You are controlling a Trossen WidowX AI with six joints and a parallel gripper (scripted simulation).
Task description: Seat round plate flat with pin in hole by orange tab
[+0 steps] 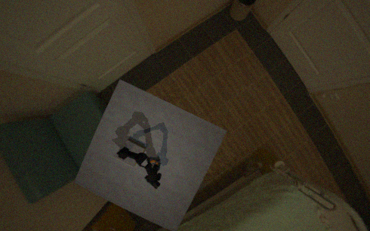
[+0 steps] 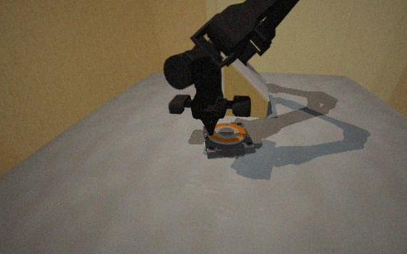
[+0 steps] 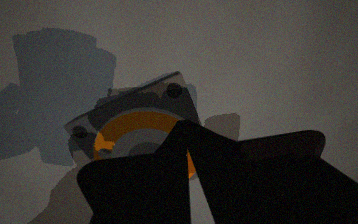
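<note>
The round plate point(image 2: 240, 129) point(image 3: 140, 119), grey with an orange ring, sits on the square dark grey base point(image 2: 227, 151) point(image 3: 152, 95). The plate's small orange tab point(image 3: 103, 143) shows at its left in the wrist view, with a dark spot beside it; I cannot tell whether that is the bare hole or the pin in it. Whether the plate lies fully flat is also unclear. My gripper point(image 2: 211, 134) point(image 3: 183, 125) is shut and empty, pointing down, its tips at the plate's rim; contact cannot be told. The fingers hide the plate's near part in the wrist view.
A wedge-shaped block point(image 2: 245, 95) with a yellowish side and a pale sloping top stands behind the base. Dark holes mark the base's corners. The arm point(image 1: 142, 157) reaches over the grey table point(image 1: 191, 151), and its shadows fall across the table and part of the base.
</note>
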